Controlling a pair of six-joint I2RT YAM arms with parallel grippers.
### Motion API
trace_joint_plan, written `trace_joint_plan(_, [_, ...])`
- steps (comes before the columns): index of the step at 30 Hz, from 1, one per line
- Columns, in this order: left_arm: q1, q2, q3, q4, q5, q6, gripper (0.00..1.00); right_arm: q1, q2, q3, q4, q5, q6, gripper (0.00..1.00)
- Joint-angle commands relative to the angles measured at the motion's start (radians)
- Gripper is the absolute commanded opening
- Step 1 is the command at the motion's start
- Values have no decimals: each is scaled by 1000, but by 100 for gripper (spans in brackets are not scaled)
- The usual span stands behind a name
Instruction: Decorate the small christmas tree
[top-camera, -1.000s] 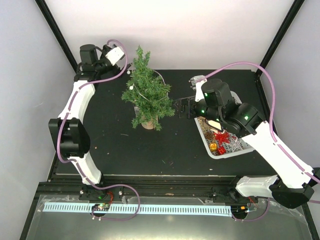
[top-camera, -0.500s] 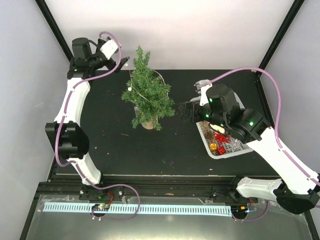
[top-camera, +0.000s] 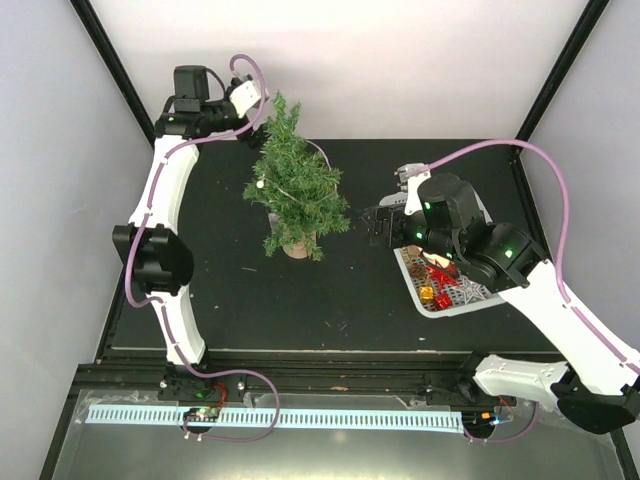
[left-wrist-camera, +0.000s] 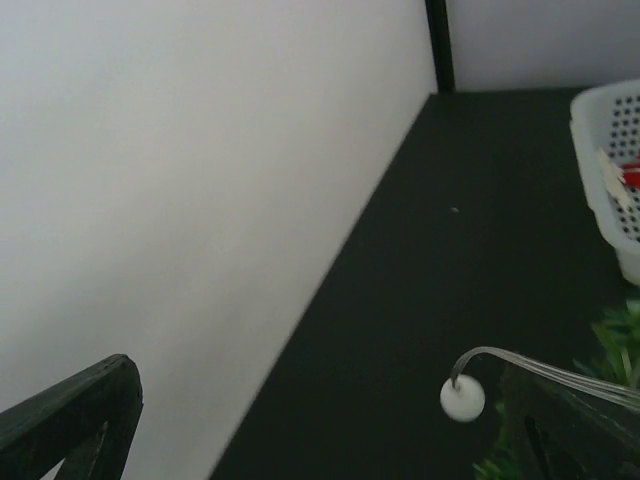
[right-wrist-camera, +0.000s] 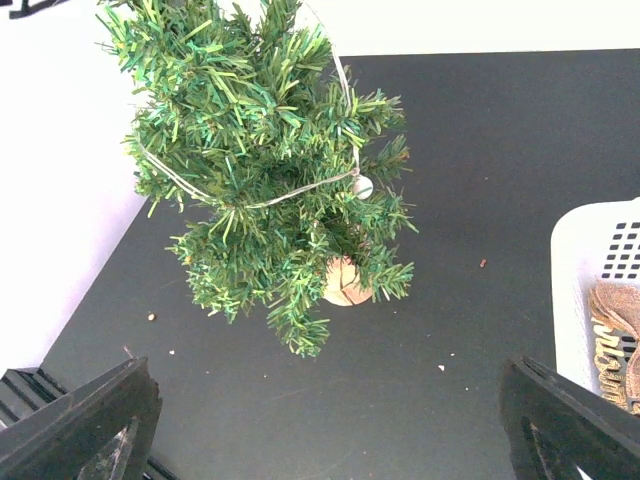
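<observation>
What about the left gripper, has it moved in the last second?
Yes. In the top view the left gripper has shifted right, closer to the top of the small christmas tree, which has stayed put.

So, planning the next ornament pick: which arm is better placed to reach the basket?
Right. The right pincer hovers open beside the white basket of ornaments; the left pincer is up by the tree's top, far from it.

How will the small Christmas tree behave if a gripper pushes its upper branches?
The small christmas tree probably tips easily: wide foliage over a narrow wood stump. Its bristly branches likely bend rather than resist. The thin beaded string draped on it looks floppy and may slip.
</observation>
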Motion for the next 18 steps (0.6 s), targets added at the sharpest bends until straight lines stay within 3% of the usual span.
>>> trace_joint_plan(1, [11,4,35,-169,59,111,98,-4,-20,-3,29,8,10,91])
trace_joint_plan(4, [14,2,37,-190,92,128,96,-4,-9,6,37,17,-2,91])
trace_joint_plan(8, [16,5,38,-218,154,144,94,-30,64,88,30,18,-41,82])
trace_joint_plan(15, [25,22,51,-193,275,77,94,-309,261,271,124,-321,15,72])
trace_joint_plan(18, [34,34,57,-163,344,21,93,-344,363,395,93,-376,-6,71])
